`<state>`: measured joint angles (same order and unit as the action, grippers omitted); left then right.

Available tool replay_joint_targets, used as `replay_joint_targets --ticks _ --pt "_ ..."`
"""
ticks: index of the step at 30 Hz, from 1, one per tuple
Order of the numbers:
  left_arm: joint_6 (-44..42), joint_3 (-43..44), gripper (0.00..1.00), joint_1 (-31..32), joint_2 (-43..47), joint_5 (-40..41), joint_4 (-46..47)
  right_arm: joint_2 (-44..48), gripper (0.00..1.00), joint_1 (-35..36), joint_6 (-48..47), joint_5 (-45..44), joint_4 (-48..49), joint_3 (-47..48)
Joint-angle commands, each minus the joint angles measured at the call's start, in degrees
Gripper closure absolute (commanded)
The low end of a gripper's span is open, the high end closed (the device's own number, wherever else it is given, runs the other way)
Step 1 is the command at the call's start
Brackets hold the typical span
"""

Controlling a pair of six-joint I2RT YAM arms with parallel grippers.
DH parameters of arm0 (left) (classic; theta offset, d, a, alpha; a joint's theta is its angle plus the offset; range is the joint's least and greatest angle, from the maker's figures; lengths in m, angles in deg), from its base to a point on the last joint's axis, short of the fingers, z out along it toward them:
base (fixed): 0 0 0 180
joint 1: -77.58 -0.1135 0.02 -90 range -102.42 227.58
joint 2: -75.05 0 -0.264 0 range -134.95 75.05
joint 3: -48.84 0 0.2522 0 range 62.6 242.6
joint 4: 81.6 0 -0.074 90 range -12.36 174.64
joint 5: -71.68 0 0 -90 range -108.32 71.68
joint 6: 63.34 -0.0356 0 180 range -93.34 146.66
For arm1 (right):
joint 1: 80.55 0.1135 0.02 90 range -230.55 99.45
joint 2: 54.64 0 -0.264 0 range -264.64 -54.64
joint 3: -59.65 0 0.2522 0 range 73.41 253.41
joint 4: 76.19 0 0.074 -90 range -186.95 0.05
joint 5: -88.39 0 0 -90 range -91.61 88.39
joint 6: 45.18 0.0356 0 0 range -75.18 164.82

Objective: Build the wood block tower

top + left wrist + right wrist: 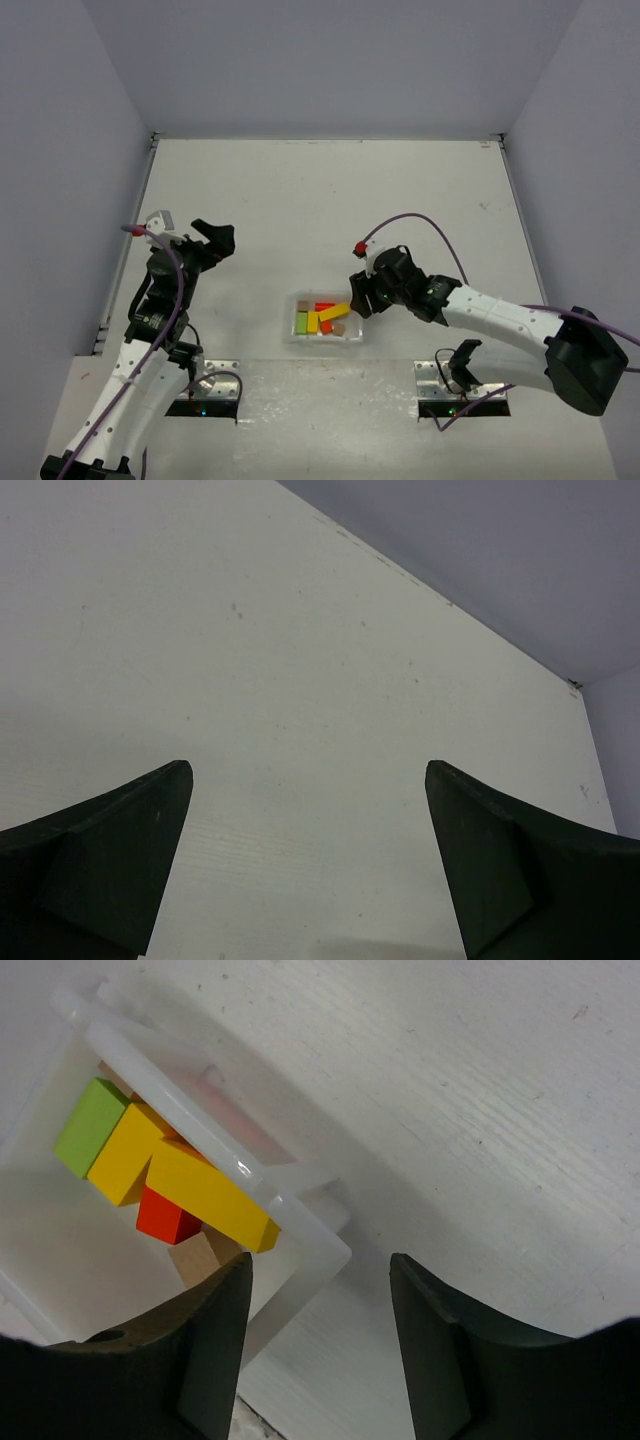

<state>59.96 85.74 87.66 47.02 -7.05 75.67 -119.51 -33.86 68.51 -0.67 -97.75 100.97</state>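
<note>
Right hand (357, 303) stands at the 3 o'clock side of the clear tray (325, 342), jaws partly apart and gripping nothing that can be seen. In the right wrist view the tray's near corner (312, 1245) lies just ahead of the gap between the fingers, one finger (205, 1350) over the tray's inside and the other over bare counter (500, 1140). Judgement: this straddle suits either a hold on the tray wall or a reach for the nearest block; which one cannot be told. Left hand (222, 238) is wide open and holds nothing, parked well apart at the tray's 10 o'clock, likely kept out of the way. No tower stands yet. The wood blocks (322, 318) lie loose inside the tray. A long yellow block (210, 1195) rests tilted across a red block (165, 1218) with its end touching the rim. A second yellow block (125, 1155) and a green block (90, 1125) lie side by side beyond, and a plain block (205, 1260) sits nearest the hand. Tray walls crowd any grasp from above. Open counter from the tray's 12 o'clock to the far edge offers room to build; the side walls stand well clear.
</note>
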Motion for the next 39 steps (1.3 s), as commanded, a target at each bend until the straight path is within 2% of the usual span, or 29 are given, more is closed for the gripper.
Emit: replay_joint_targets --ticks 1,5,8,14,18,23,26,28,30,39 --pt "0.2 0.6 0.0 -0.6 0.3 0.6 1.0 -1.1 0.45 0.1 0.7 -4.6 0.3 3.0" --pt "0.4 0.5 0.0 -0.6 0.8 1.1 1.0 -2.9 0.53 0.2 1.4 -6.7 -0.1 3.3" --pt "0.5 0.6 0.0 -0.6 0.7 1.6 0.8 -5.0 0.66 0.1 1.6 -9.3 -1.6 4.5" --pt "0.8 0.8 0.0 -0.6 0.3 2.9 0.2 -4.3 0.79 0.1 2.1 -15.6 -2.2 6.3" --pt "1.0 0.9 0.0 -0.6 0.3 3.4 -0.3 -2.1 0.99 0.1 0.0 -21.7 -1.5 7.9" --pt "1.1 1.0 0.0 -0.6 0.3 3.9 -0.3 -2.4 1.0 0.1 -8.6 -31.7 1.2 12.1" --pt "0.7 1.1 0.0 -0.6 0.0 3.5 -0.1 -3.8 1.0 0.1 -16.5 -37.4 6.9 14.2" --pt "0.7 1.0 0.0 -0.6 -0.1 4.1 0.1 -5.1 1.0 -0.1 -23.2 -40.1 12.2 15.0" --pt "1.0 0.9 0.0 -0.6 -0.7 5.2 0.0 -7.8 1.0 -1.4 -32.0 -41.4 22.8 16.0" --pt "1.9 1.5 0.0 -0.6 -2.3 9.4 -1.4 -21.6 1.0 -10.1 -57.3 -27.6 36.5 26.7"
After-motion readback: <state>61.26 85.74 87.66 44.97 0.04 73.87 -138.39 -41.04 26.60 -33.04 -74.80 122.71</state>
